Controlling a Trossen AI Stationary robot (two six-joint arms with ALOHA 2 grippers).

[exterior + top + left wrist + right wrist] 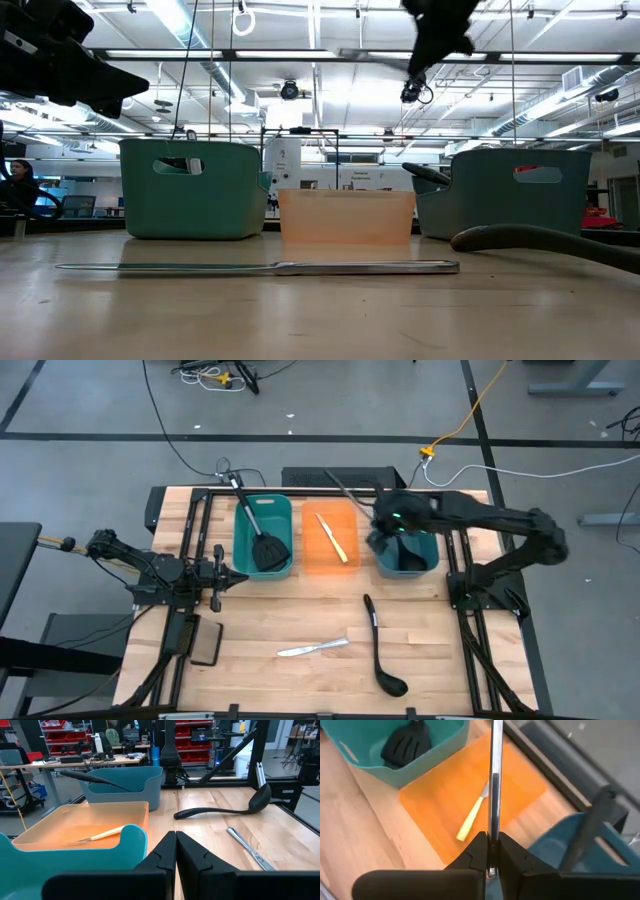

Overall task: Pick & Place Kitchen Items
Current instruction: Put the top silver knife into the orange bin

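Observation:
My right gripper [378,518] hangs high over the gap between the orange bin [330,560] and the blue bin [432,552], shut on a silver table knife [345,490]. The teal bin [248,545] holds a black slotted spatula [270,550]. A cream-handled knife [333,538] lies flat in the orange bin. A dark utensil [405,560] rests in the blue bin. A black ladle [380,645] and another silver knife [312,648] lie flat on the table near the front. My left gripper [240,575] waits shut at the table's left. My right gripper pinches one end of the silver knife [493,827] between its two fingers [477,851]. The knife runs straight out ahead of the fingers, toward the table's far left. It is lifted clear, high above the bins [370,55].
A grey-tan panel with a black edge is at the near left. A black metal frame [455,575] runs along the table's sides and back. The three bins stand in a row across the far half. Bare wood [300,610] lies between the bins and the loose ladle and knife.

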